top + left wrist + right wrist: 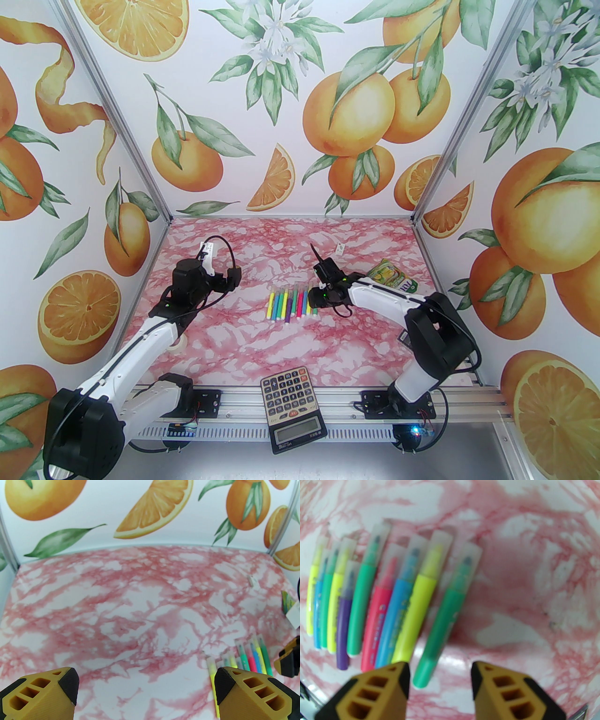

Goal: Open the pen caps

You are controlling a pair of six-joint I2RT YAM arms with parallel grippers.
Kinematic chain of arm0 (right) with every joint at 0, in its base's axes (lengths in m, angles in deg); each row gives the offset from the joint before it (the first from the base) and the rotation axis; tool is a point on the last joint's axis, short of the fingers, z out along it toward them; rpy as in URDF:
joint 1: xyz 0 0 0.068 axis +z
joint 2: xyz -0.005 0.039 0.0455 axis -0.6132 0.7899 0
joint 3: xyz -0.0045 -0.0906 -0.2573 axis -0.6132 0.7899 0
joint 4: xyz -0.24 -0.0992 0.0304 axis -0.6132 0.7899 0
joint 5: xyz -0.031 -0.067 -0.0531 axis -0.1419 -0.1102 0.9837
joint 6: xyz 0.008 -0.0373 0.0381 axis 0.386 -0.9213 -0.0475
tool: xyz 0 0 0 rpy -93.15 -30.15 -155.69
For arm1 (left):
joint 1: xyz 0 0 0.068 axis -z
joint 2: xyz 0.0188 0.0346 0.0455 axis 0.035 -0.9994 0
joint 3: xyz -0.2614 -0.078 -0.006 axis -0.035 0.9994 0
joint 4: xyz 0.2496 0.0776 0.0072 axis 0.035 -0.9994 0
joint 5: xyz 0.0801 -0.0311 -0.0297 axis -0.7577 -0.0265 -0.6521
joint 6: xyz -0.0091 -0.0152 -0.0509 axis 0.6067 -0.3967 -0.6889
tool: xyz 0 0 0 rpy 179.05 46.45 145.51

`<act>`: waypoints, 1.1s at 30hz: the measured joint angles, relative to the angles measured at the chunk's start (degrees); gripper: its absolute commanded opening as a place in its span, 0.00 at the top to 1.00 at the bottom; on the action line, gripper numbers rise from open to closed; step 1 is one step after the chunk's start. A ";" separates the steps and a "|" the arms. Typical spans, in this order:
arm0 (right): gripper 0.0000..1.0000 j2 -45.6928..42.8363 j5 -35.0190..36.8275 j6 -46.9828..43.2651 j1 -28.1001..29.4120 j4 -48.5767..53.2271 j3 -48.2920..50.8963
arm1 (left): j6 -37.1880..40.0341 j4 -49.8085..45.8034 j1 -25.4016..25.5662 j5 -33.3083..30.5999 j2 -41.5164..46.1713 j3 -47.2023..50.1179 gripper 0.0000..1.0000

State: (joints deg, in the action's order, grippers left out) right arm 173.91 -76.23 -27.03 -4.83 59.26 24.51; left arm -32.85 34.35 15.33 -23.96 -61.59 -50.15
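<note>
Pink marble table [243, 347] fills lower half of top view. Dark calculator [293, 408] at bottom centre, lying across near rail. Green-yellow pouch [393, 277] right of centre, beside right arm. I read left gripper [146, 681] as spread wide, empty, bare table under it. I read right gripper [440, 676] as parted, holding nothing, above tail of rightmost green pen [443, 620]. Row of pens [293, 304] packed tight at centre of top view. Translucent pen caps [440, 543] all seated, at upper ends of row in right wrist view.
</note>
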 measured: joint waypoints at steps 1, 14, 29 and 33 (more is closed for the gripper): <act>0.56 0.46 -0.02 0.02 0.00 0.00 -0.11 | -0.07 0.00 0.00 -0.13 0.24 0.26 0.00; 0.61 4.85 0.31 0.87 0.24 0.44 -3.28 | -1.09 0.02 0.11 -0.90 1.84 0.98 0.00; 0.66 8.96 3.37 1.01 0.37 5.22 -7.23 | -1.07 -0.17 0.11 -1.88 2.19 0.98 0.00; 0.68 10.16 4.94 0.98 0.37 6.73 -8.70 | -1.07 -0.46 0.15 -1.86 2.19 1.01 0.00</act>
State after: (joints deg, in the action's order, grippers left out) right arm 184.07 -71.29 -26.05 -4.46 65.99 15.81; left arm -33.92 33.89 15.48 -25.81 -59.41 -49.15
